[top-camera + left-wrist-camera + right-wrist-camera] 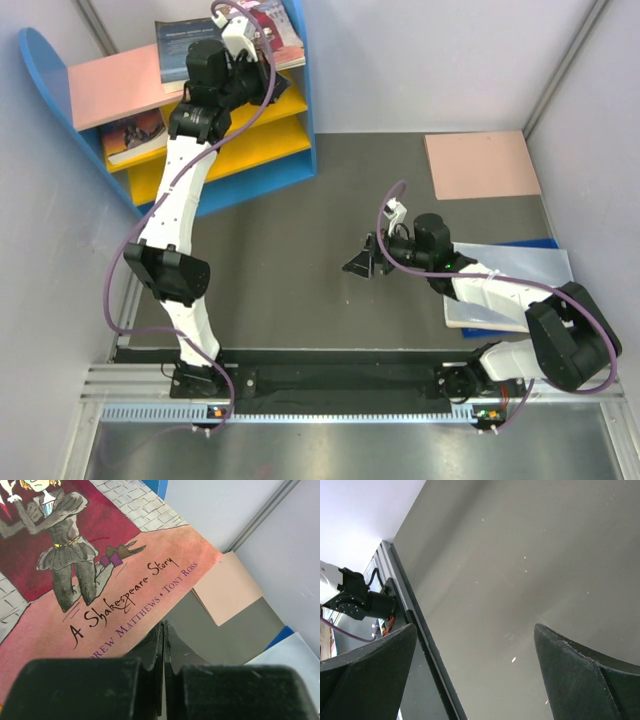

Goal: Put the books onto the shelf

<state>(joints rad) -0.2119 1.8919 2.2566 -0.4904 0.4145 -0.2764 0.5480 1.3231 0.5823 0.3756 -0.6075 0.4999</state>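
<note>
We read the pink-purple book (100,575) title only by left wrist; left gripper (163,630) shut over the shelf (100,85), right gripper (362,264) wide.

book cover (125,555) – matt paper | fingers (75,690) – blk matt plastic | table (520,555) – smooth, matt

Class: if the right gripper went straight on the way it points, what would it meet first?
Probably the table, which fills the gap ahead of the right gripper; depth is unclear.

Left arm (185,185) reaches far forward, jaws closed; right arm (490,290) folds low, jaws spread wide.
</note>
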